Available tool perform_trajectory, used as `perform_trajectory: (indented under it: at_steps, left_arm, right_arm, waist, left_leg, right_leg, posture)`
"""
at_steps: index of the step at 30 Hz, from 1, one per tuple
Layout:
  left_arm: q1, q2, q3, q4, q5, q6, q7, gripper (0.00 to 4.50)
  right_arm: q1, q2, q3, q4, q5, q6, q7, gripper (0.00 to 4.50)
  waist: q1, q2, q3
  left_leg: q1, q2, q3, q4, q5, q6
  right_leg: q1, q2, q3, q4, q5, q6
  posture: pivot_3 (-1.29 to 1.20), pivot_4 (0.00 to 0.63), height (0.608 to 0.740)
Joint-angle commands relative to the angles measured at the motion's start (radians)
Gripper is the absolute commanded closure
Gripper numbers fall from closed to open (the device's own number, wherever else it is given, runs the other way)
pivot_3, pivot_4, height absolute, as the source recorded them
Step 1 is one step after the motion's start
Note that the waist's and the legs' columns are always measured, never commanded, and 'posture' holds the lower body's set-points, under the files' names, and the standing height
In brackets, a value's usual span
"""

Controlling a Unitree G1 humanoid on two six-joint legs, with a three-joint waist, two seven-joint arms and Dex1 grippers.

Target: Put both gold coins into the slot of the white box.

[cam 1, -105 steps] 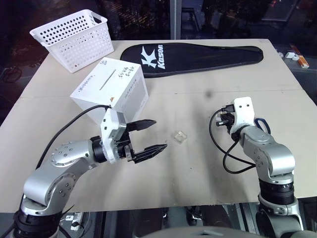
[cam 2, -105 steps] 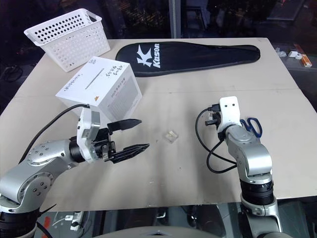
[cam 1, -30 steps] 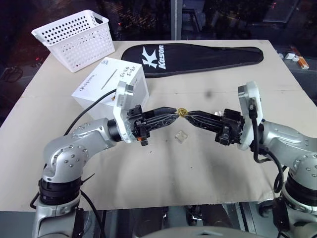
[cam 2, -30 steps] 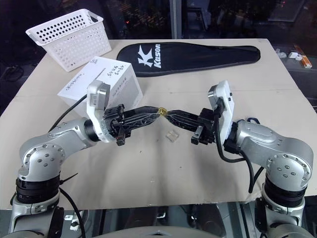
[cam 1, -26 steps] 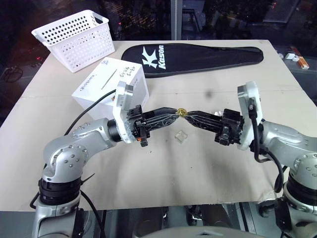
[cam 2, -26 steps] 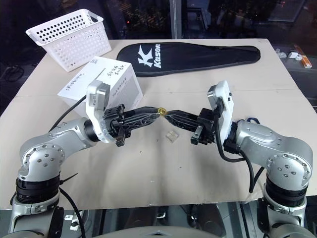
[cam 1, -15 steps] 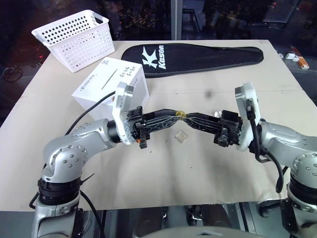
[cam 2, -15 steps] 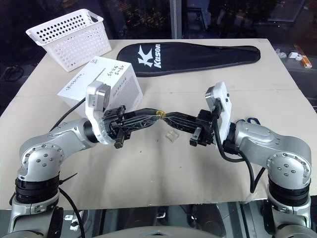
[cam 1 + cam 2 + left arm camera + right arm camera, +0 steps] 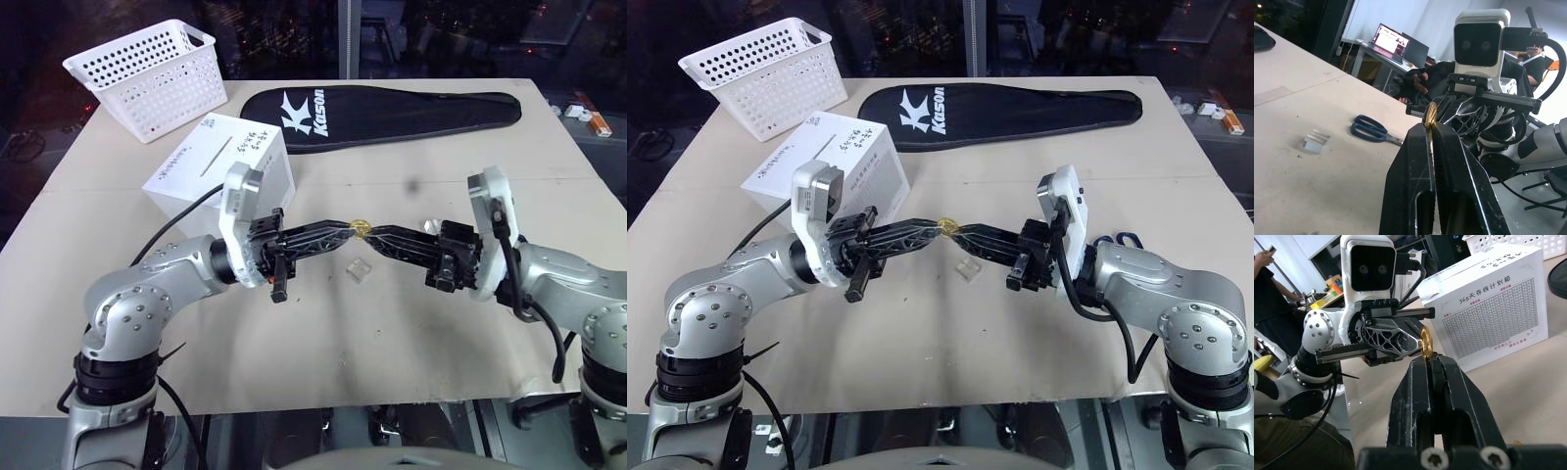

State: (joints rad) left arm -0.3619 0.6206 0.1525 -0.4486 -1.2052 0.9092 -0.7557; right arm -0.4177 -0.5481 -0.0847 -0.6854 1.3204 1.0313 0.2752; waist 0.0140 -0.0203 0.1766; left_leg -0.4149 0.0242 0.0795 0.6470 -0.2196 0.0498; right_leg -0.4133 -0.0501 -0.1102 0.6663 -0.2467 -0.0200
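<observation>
Mid-air handover, just right of the white box (image 9: 217, 166) and above the counter (image 9: 411, 323): left tool (image 9: 345, 230) and right tool (image 9: 375, 235) meeting tip to tip, both clamped on one gold coin (image 9: 361, 228) held on edge between them. Second coin nowhere to be made out. Slot (image 9: 217, 156) on the box top unobstructed, back and left of the pinch. Best next: confirm the left tool's bite covers enough of the disc, then ease the right tool apart slowly, without twisting. Risk: coin slipping onto the counter near the clear square piece (image 9: 358, 269). Afterwards, align coin edge with the slot.
</observation>
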Motion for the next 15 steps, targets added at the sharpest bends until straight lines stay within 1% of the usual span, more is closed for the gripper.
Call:
perform_trajectory:
  at_steps: [1,3,5,7,9,13,15]
  left_arm:
    - [-0.012,-0.001,0.017,-0.003,-0.023,-0.007,0.006,4.50]
    - [-0.006,0.006,0.061,-0.011,-0.068,0.000,0.062,4.50]
    - [0.002,0.026,0.116,-0.017,-0.130,0.008,0.129,4.50]
    - [0.004,0.044,0.151,-0.011,-0.171,0.014,0.174,4.50]
    - [0.008,0.066,0.188,-0.005,-0.214,0.017,0.223,4.50]
    - [0.006,0.109,0.255,0.019,-0.274,0.011,0.313,4.50]
    - [-0.010,0.173,0.326,0.052,-0.211,-0.010,0.402,4.50]
  right_arm:
    - [-0.002,-0.004,0.014,-0.028,0.027,-0.038,0.032,3.65]
    - [-0.004,-0.027,-0.006,-0.028,0.000,-0.055,0.039,2.86]
    - [-0.011,-0.062,-0.025,-0.035,-0.016,-0.066,0.054,1.89]
    - [-0.024,-0.079,-0.018,-0.034,-0.053,-0.082,0.053,1.06]
    - [-0.028,-0.102,-0.019,-0.035,-0.069,-0.098,0.078,0.33]
    - [-0.047,-0.132,-0.003,-0.033,-0.188,-0.152,0.113,0.33]
    - [-0.069,-0.162,-0.020,-0.026,-0.229,-0.183,0.160,0.33]
  waist:
    - [0.000,0.000,0.000]
    - [0.000,0.000,0.000]
    - [0.000,0.000,0.000]
    - [0.000,-0.001,0.000]
    - [0.000,-0.001,0.000]
    - [0.000,-0.001,0.001]
    - [0.001,-0.001,0.001]
  left_leg:
    - [0.000,0.000,0.000,0.000,0.000,0.000]
    - [0.000,0.000,0.000,0.000,-0.001,0.001]
    - [0.000,0.000,0.000,0.000,-0.001,0.002]
    - [0.000,0.000,0.000,0.000,-0.001,0.002]
    - [0.000,0.000,0.000,0.000,-0.001,0.001]
    - [0.000,0.000,0.000,0.000,-0.001,0.001]
    - [0.000,0.000,0.000,0.000,-0.001,0.001]
  right_leg:
    - [0.000,0.000,0.000,0.000,0.000,0.000]
    - [0.000,0.000,0.000,0.000,0.000,0.000]
    - [0.000,0.000,0.000,0.000,0.000,0.000]
    - [0.000,0.000,0.000,0.000,0.000,0.000]
    - [0.000,0.000,0.000,0.000,0.000,0.000]
    - [0.000,0.000,0.000,0.000,0.000,0.000]
    - [0.000,0.000,0.000,0.000,0.000,0.000]
  posture:
    - [0.00,0.150,0.738]
    - [0.00,0.150,0.738]
    - [0.00,0.150,0.738]
    - [0.00,0.150,0.738]
    - [0.00,0.150,0.738]
    - [0.00,0.150,0.738]
    - [0.00,0.150,0.738]
